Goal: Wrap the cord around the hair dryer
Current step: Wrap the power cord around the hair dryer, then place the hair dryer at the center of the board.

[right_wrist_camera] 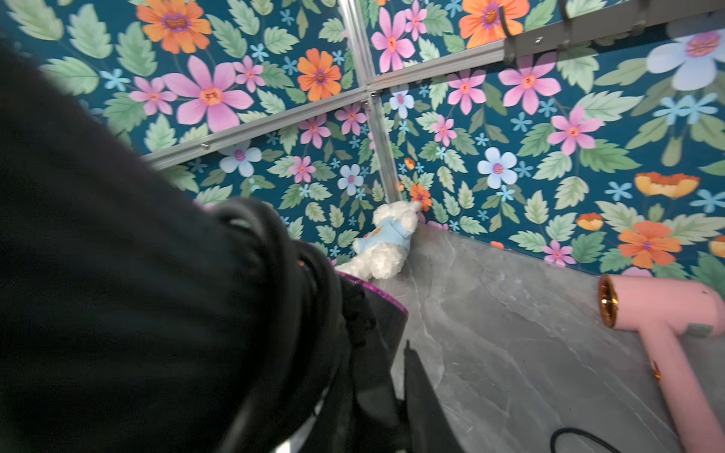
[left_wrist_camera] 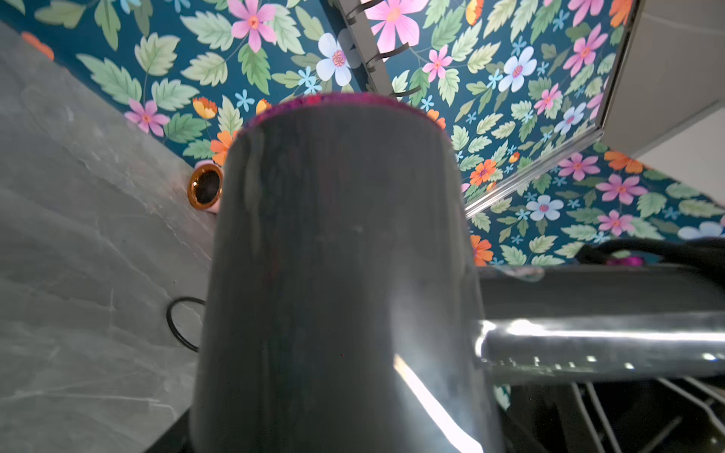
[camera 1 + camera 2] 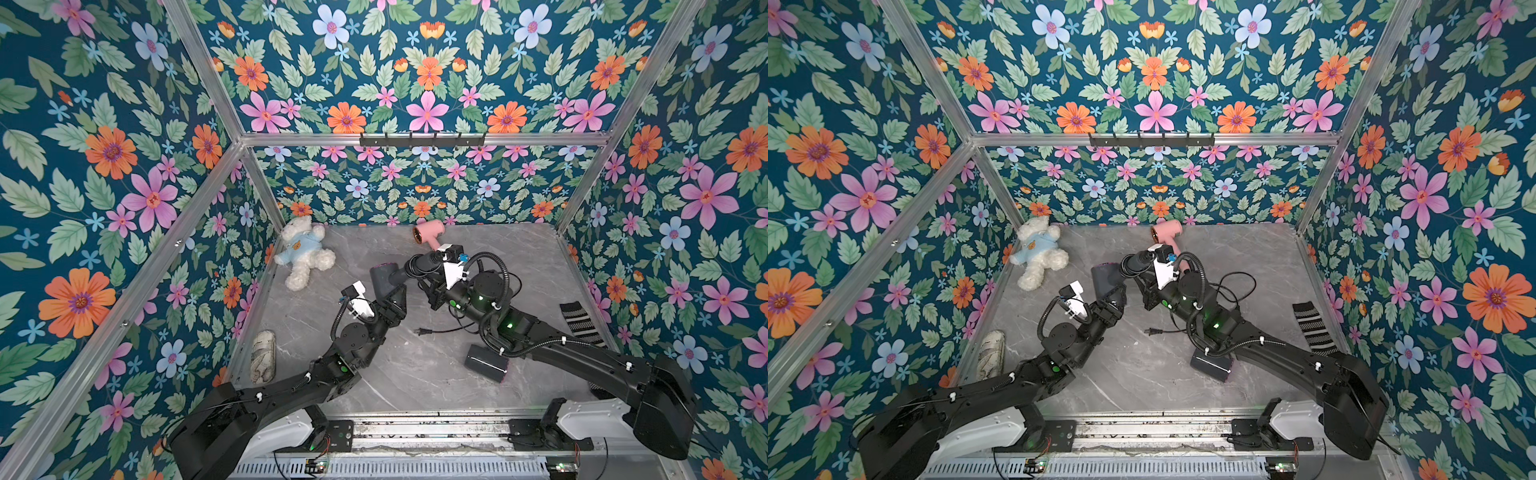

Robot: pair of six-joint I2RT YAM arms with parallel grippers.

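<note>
Hanging between the two arms over the middle of the grey marble table (image 3: pixel 415 374): the grey hair dryer (image 3: pixel 382 277), barrel rimmed in magenta, handle reaching toward the right arm. Wound in several black loops around that handle, the cord (image 3: pixel 417 265); slack on the tabletop and ending in the plug (image 3: pixel 420 331), the pink dryer's cord, part of the run hidden under the right arm. Filling the left wrist view, the barrel, with the handle and some cord at the right, no fingers visible there. Clenched on the barrel from below, the left gripper (image 3: pixel 394 300). Tucked under the handle, black against black, the right gripper (image 3: pixel 432 291); nearly closed, impossible to tell on what. Around: pink hair dryer (image 3: pixel 428 232) by the back wall, teddy bear (image 3: pixel 305 253) in the back left corner, striped sock (image 3: pixel 579 324) along the right wall, dark grey object (image 3: pixel 486 362) half under the right arm, pale patterned item (image 3: pixel 262 356) by the left wall.
</note>
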